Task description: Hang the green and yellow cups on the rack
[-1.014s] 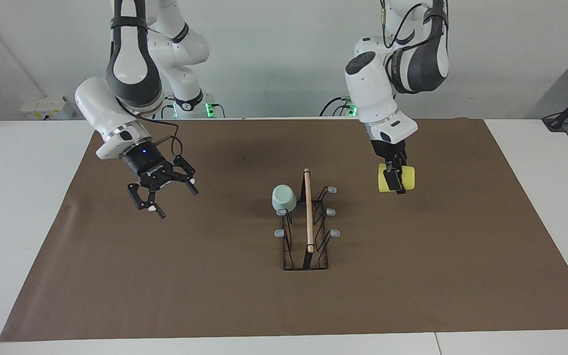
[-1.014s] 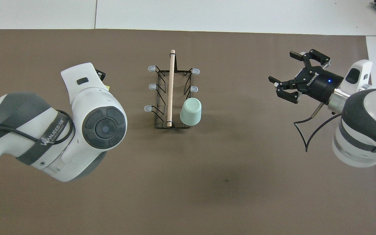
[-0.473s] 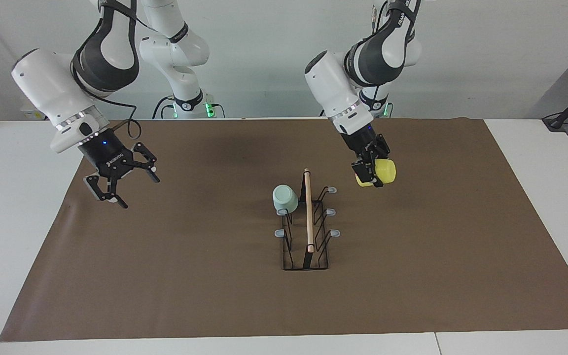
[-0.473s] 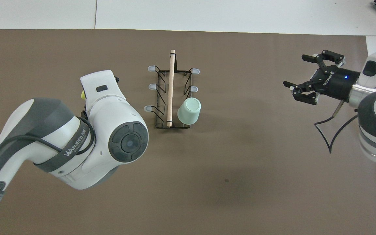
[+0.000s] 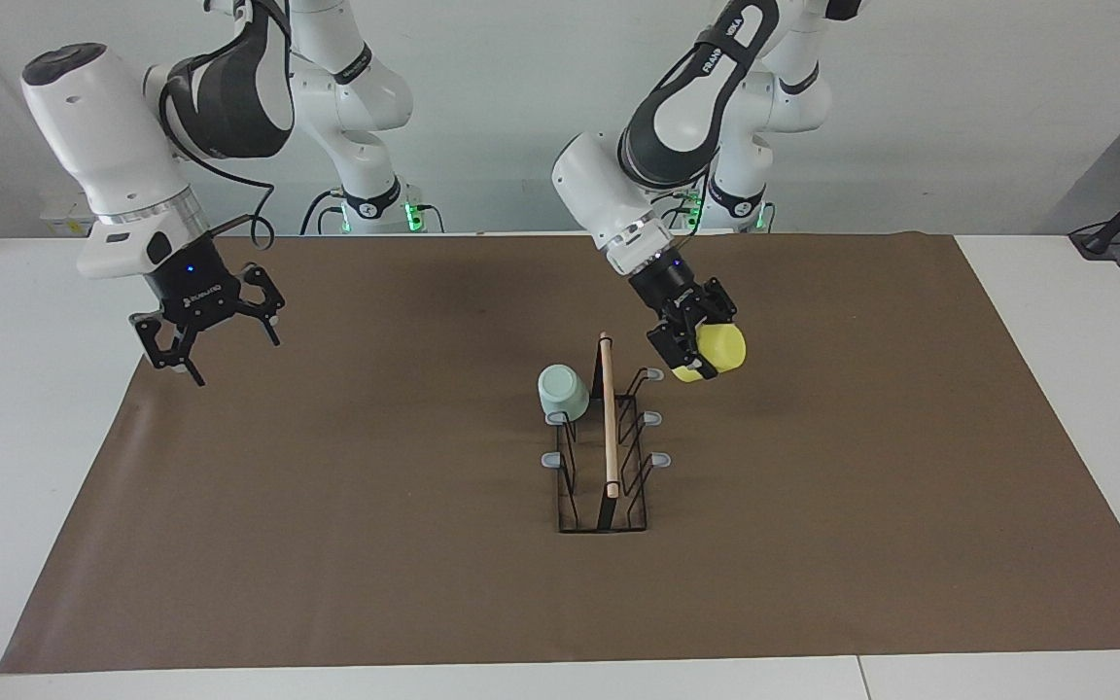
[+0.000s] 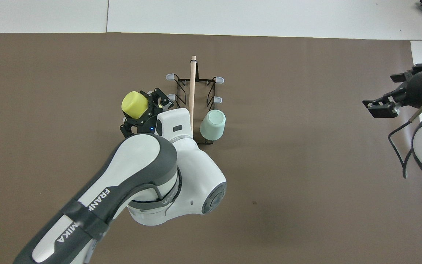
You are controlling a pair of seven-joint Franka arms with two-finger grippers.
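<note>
Yellow cup point(image 5: 720, 351) in tilted left gripper point(image 5: 694, 355) beside rack point(image 5: 604, 442).

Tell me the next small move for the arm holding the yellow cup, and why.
Probably ease the left gripper down and toward the rack, mouth first onto the nearest bare prong. It grips the yellow cup in the air beside that prong; the green cup already hangs, and the right gripper waits open.
</note>
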